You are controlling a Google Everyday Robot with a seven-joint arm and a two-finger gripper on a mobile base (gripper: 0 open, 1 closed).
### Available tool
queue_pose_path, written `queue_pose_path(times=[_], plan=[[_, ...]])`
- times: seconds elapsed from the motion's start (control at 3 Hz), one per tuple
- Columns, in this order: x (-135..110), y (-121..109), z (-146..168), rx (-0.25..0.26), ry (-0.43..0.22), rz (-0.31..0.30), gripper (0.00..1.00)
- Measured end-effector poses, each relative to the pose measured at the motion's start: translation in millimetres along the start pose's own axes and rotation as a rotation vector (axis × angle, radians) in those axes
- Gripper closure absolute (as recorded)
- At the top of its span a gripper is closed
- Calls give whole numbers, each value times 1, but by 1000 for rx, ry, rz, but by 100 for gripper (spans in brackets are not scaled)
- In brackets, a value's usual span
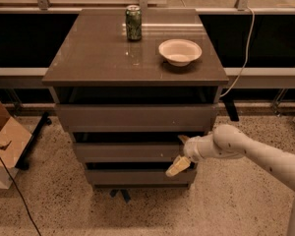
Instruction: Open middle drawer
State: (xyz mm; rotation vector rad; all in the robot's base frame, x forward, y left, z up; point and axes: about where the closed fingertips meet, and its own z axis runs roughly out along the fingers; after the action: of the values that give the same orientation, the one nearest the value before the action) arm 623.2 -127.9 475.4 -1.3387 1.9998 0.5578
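The middle drawer (128,152) is the shallow grey-brown front panel between the taller top drawer (132,117) and the bottom drawer (137,176). My gripper (181,153) is at the right end of the middle drawer's front. It is open. The upper finger (183,139) reaches into the dark gap above the panel. The yellowish lower finger (178,166) hangs in front of the panel's lower edge. My white arm (246,154) comes in from the right.
A green can (133,22) and a white bowl (180,51) stand on the cabinet top (103,58). A cardboard box (2,141) lies on the floor at the left. A white cable (243,58) hangs at the right behind the cabinet.
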Motion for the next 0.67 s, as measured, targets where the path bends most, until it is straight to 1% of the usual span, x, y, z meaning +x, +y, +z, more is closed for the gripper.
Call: queue_pose_path(times=[0.67], plan=[[3,-19,36,-54,-3,4,0]])
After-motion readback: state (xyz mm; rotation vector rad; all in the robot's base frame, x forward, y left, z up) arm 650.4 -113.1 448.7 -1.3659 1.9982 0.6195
